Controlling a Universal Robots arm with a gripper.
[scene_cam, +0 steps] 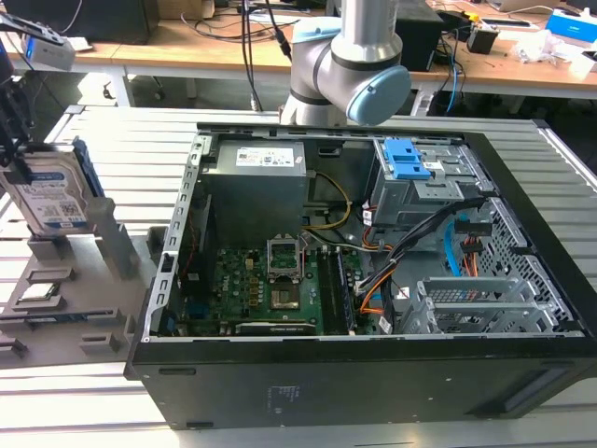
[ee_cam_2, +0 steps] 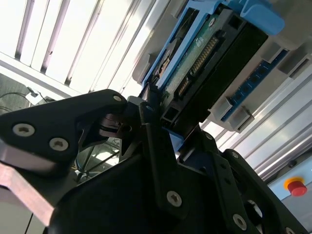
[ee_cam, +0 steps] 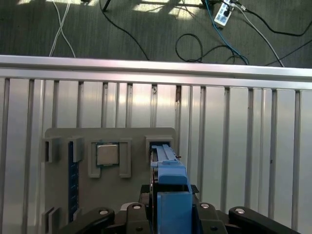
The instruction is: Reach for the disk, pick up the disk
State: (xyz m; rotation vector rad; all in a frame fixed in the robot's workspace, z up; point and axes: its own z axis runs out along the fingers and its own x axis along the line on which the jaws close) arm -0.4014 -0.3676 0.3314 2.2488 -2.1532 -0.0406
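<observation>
We see the disk (scene_cam: 51, 201) standing on edge at the exterior view's far left, over the grey holder (scene_cam: 75, 271) on the slatted worktop (scene_cam: 121, 140). In the second wrist view the end effector (ee_cam_2: 139, 109) has its black fingers (ee_cam_2: 87, 112) clamped onto the disk's connector end. We cannot tell whether the disk is clear of its slot. A small grey chip (ee_cam: 107, 155) sits in a neighbouring recess.

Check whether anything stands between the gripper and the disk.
Nothing visible does. In the second wrist view the gripper sits right at the near edge of the disk, leaving no room for anything between them. In the exterior view the disk stands upright over the grey holder.
</observation>
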